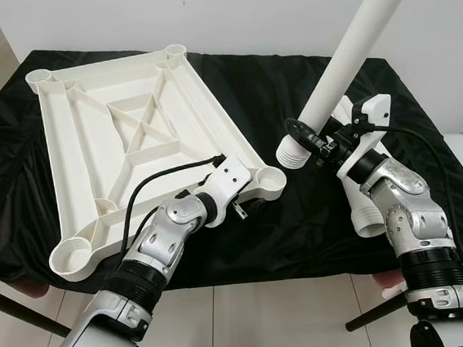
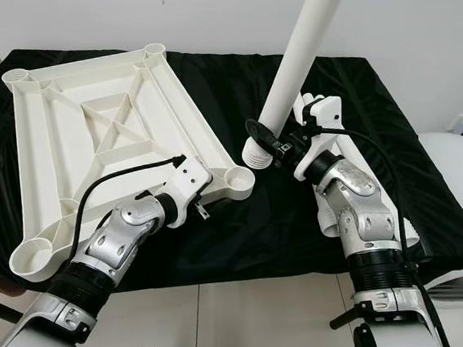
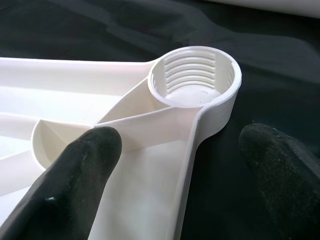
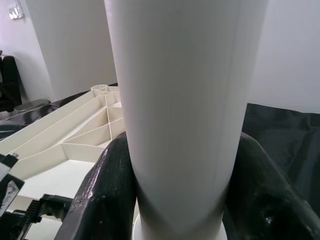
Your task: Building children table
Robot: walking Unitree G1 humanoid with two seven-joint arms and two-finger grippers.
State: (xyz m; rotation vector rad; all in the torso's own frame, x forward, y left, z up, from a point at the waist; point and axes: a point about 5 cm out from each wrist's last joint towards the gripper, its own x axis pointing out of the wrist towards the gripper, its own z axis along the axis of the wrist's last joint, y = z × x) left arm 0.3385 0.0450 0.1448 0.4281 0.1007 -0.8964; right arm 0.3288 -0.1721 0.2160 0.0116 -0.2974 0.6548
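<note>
Closest to my lens, my left pincer (image 3: 175, 165) stands wide, one black finger (image 3: 75, 170) resting over the ribbed inside of the white tabletop (image 1: 121, 135), the other finger out over the black cloth, with the rim wall running between them. Just ahead of those fingers sits the near corner socket (image 3: 195, 75), a round cup with thread ridges inside, its mouth facing up. That tabletop lies upside down on the black-draped surface (image 1: 303, 232), its other three corner sockets farther away from me.

Off to the side of the socket, my right pincer (image 4: 180, 200) is clamped around the white table leg (image 1: 351, 55), both fingers snug against the tube. The leg is tilted, its threaded end (image 1: 292, 151) hanging just beside the socket but apart from it, its long body rising up and away toward the wall behind.

As I judge it, the step in hand is seating this leg in that socket. To do it well I should stand the leg upright first, centre the threaded end over the cup, lower it squarely, then turn, while my left pincer closes on the rim to keep the tabletop from sliding or twisting. Entering at a slant would likely cross the threads.
</note>
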